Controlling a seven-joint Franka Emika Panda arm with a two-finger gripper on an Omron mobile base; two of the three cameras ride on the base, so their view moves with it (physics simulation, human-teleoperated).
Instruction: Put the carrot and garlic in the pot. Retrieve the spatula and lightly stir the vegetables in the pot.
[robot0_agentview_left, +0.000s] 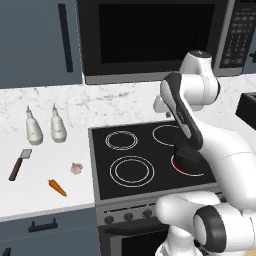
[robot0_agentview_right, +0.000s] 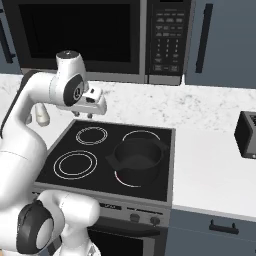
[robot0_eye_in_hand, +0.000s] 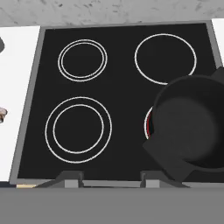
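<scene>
The white arm (robot0_agentview_right: 30, 115) rises from the base, bends up over the stove's near-left corner and folds forward at the elbow, carrying its hand level above the back of the cooktop (robot0_agentview_right: 107, 152), just in front of the marble backsplash and under the dark microwave. In the right base view the gripper (robot0_agentview_right: 94, 114) hangs off the wrist with its fingers pointing down at the burners; in the hand view the two fingertips (robot0_eye_in_hand: 70, 176) stand a moderate way apart with nothing between them, hovering well above the glass. Looking down past them, the pot (robot0_eye_in_hand: 192, 124) sits below and to the right of the jaws, on the front right ring, whose red glow peeps out at the pot's left edge; its inside looks bare. Off to the jaws' left, on the white counter (robot0_agentview_left: 45, 165) beside the stove, lie the other things: the garlic (robot0_agentview_left: 76, 168) nearest the cooktop edge, the carrot (robot0_agentview_left: 57, 187) just in front of it toward the counter's lip, and the spatula (robot0_agentview_left: 19, 164) farther left, blade pointing toward the wall. Two white bottles (robot0_agentview_left: 45, 126) stand behind them. A black toaster (robot0_agentview_right: 246, 134) sits on the counter far right of the jaws.
</scene>
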